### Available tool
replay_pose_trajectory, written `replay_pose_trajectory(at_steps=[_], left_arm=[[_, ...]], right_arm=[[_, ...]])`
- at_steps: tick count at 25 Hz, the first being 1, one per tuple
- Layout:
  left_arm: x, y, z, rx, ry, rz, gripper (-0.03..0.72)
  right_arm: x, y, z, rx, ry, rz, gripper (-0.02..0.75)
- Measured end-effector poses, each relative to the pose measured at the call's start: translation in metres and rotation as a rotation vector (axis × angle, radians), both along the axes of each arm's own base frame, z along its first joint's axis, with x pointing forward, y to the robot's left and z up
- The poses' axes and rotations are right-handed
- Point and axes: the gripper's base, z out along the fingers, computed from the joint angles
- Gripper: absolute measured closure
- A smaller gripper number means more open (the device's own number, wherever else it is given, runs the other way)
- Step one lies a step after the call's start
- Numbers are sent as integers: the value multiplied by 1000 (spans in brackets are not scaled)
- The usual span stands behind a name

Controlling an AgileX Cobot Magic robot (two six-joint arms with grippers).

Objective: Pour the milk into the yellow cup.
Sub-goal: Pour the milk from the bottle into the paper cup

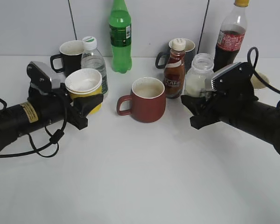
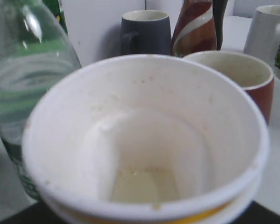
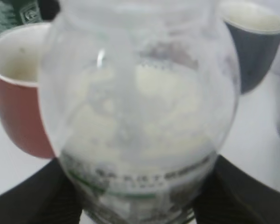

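Note:
The yellow cup (image 1: 84, 85) sits between the fingers of my left gripper (image 1: 89, 106), which is shut on it at the left of the table. In the left wrist view the cup (image 2: 144, 140) fills the frame, with a white inside and only a faint yellowish trace at the bottom. The milk bottle (image 1: 199, 77), uncapped and clear with white liquid low inside, is held upright by my right gripper (image 1: 196, 108), which is shut on its lower body. In the right wrist view the bottle (image 3: 140, 102) stands between the two black fingers.
A dark red mug (image 1: 147, 100) stands in the middle between the grippers. Behind are a brown coffee bottle (image 1: 175, 70), a water bottle (image 1: 95, 60), a green bottle (image 1: 120, 37), a black mug (image 1: 71, 55), a grey mug (image 1: 189, 46) and a cola bottle (image 1: 231, 35). The white table (image 1: 140, 177) stretches forward.

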Motion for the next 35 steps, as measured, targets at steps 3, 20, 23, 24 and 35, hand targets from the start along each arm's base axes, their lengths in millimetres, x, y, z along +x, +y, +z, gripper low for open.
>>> replay_pose_trajectory(at_steps=[3,20,23,24,35], left_arm=[[-1,-2,17,-34,-12,-29,322],[-31,-21,58,-22,105,-319,323],[-36,-31,58,-16,110,-357,323],[-38,-35,57,-14,110,-370,323],[-48,-64,57,46,126,-401,323]], right_arm=[[-5,10,14,-7,-22,39,297],[-4,60,66,-203,-146,251,301],[2,64,73,-277,-197,290,301],[4,66,75,-305,-220,305,301],[7,69,81,-576,-437,417,301]])
